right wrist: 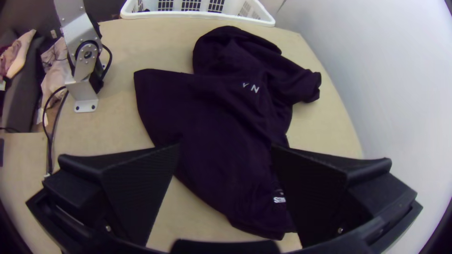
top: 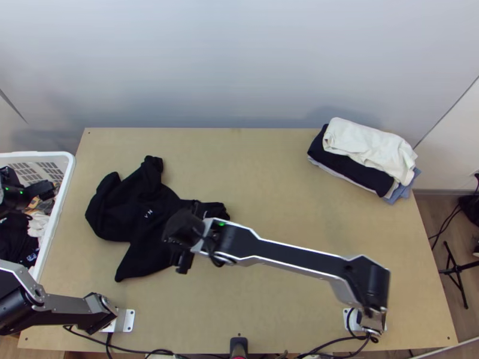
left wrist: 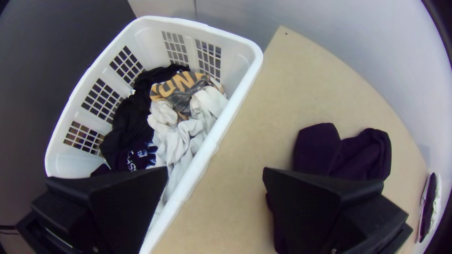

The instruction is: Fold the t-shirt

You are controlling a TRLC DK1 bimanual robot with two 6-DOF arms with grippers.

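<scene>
A black t-shirt (top: 141, 215) lies rumpled on the table's left half, its small white lettering facing up and its parts splayed unevenly. My right gripper (top: 183, 237) is over the shirt's right part. In the right wrist view the dark cloth (right wrist: 202, 113) extends beneath my right gripper (right wrist: 226, 148), whose fingers stand wide apart. At the far left, my left gripper (top: 42, 190) is over the laundry basket. Seen from the left wrist, my left gripper (left wrist: 215, 170) is open above the basket's edge, with part of the shirt (left wrist: 315, 148) lying to one side.
The white basket (top: 67, 179) of loose clothes stands against the table's left edge. A stack of folded clothes (top: 365, 149) sits at the back right. Cables (top: 141, 349) run along the near edge. Bare tabletop (top: 263, 173) spreads between shirt and stack.
</scene>
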